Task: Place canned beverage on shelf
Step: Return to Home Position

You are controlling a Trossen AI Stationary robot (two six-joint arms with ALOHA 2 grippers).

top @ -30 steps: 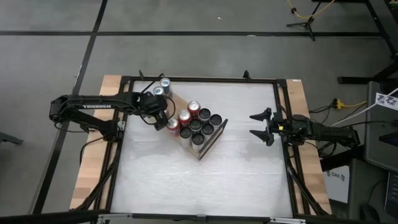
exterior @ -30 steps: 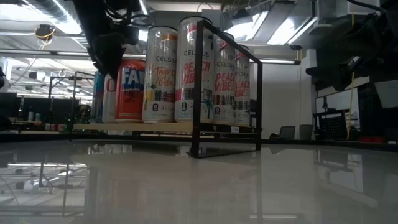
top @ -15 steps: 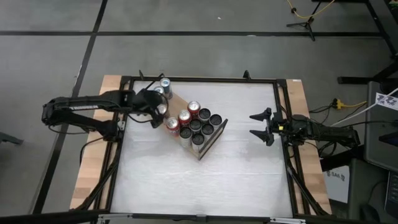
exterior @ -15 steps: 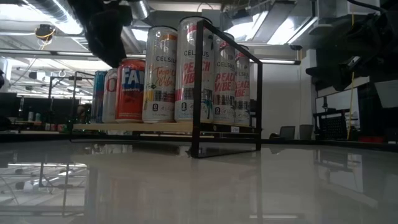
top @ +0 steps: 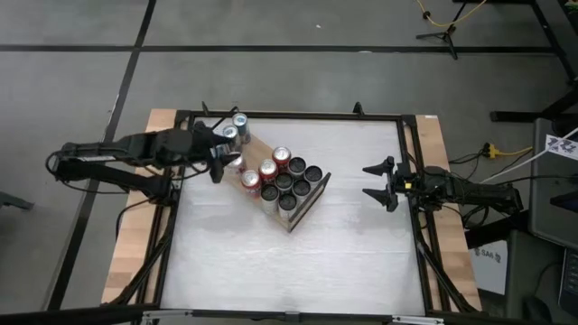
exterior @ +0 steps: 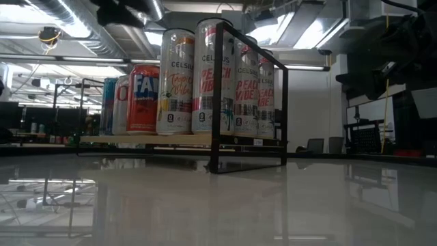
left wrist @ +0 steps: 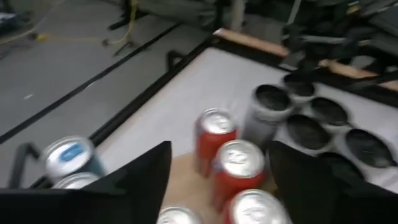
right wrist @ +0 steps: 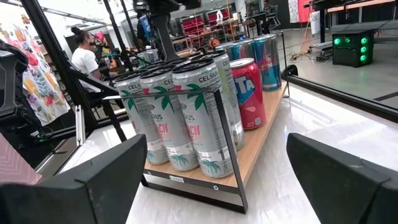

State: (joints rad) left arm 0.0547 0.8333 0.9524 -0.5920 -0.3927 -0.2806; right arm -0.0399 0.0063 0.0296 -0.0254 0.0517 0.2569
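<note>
left gripper [top: 221, 162] hangs open and empty at the far-left end of the shelf [top: 256, 147], above can height. its fingers [left wrist: 140, 180] stand wide apart in the left wrist view, with the red cans [top: 267, 170] beyond them. shelf sits mid-table [top: 343, 253] with its long axis diagonal, far-left to near-right, and the board flat on a black wire frame. all cans stand upright. silver-blue cans [top: 239, 120] are at the far-left end, three red cans sit in a row across the middle, and six tall cans [top: 301, 189] are packed at the near-right end. one more silver top sits just beside the left gripper, label not readable. right gripper [top: 373, 182] waits at the right table edge, spread open, empty, pointing left toward the shelf.

vs one second ago: left gripper has risen mostly straight up. in the low view it hung in front of the left cans, now only a dark bit shows, cut off by the top edge. cans and right arm unchanged.

hidden: in the low view the front cans cover those behind. from above the cans cover most of the board.
</note>
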